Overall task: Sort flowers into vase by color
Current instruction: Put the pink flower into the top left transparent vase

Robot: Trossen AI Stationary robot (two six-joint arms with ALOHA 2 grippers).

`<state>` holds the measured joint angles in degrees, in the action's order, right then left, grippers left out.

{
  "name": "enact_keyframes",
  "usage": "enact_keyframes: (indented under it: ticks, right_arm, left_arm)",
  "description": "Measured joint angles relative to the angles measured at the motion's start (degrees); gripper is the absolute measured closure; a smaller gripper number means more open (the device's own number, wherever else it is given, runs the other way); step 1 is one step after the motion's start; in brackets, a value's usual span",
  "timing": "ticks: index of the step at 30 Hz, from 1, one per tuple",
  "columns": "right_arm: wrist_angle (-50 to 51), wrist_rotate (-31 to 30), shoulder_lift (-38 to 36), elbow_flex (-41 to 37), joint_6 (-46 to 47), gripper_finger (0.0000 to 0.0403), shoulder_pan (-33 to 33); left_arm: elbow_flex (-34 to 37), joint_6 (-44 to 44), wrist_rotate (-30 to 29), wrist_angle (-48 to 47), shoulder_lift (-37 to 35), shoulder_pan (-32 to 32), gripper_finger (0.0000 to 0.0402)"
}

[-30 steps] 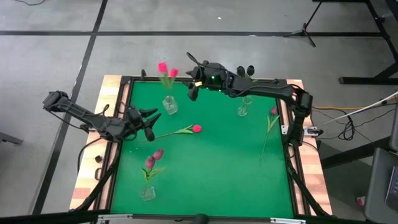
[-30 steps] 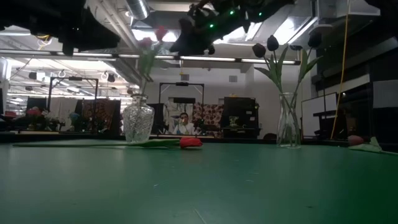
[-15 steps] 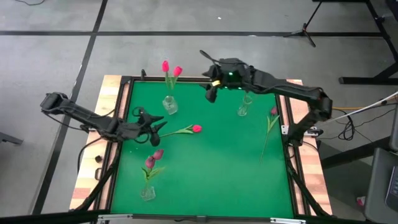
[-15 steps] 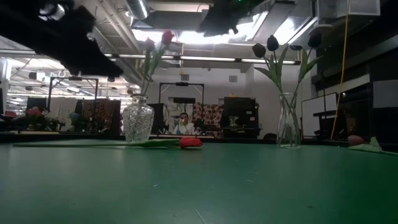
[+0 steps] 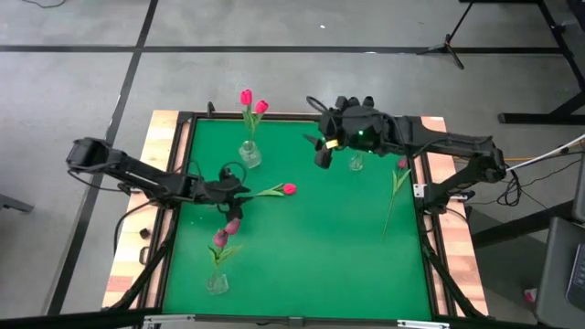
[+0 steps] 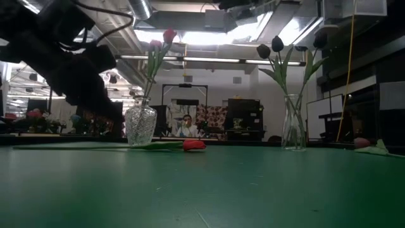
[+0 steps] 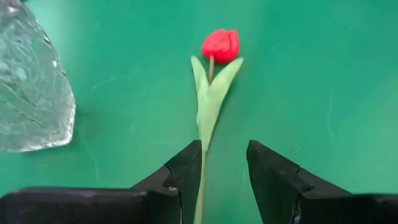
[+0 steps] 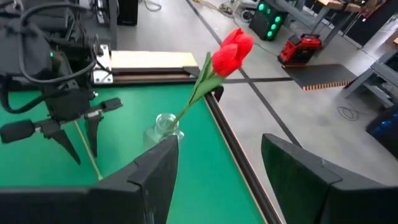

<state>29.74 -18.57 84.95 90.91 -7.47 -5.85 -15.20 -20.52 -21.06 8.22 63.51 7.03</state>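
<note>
A pink-red tulip lies flat on the green table, with its head pointing toward the right edge. My left gripper is open and low over the stem's end. In the left wrist view its fingers stand on either side of the stem, which runs close along one finger. My right gripper is open and empty, up in the air beside the vase of dark tulips. Two pink-red tulips stand in the far-left glass vase.
A near-left vase holds maroon-pink tulips. One maroon tulip lies by the table's right edge. The crystal vase stands close beside my left gripper. A black frame and wooden border ring the table. A person sits far behind.
My left gripper has moved down and toward the table's right edge, bringing its open fingers around the lying tulip's stem end. My right gripper has drawn away from the pink-red tulips' vase, moving right and slightly nearer, toward the dark-tulip vase. The pink-red tulips in the far-left vase have shifted a little to the right; the other flowers have stayed put.
</note>
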Motion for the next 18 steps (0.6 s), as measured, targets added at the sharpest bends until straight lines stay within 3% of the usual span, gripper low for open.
enact_keyframes:
  ticks: [18]
  right_arm:
    - [2.16, -1.40, 0.04, 0.00, 1.65, 0.0171, 2.51]
  left_arm:
    - [-0.03, 1.91, 2.17, 3.52, 12.93, -3.14, 0.0276]
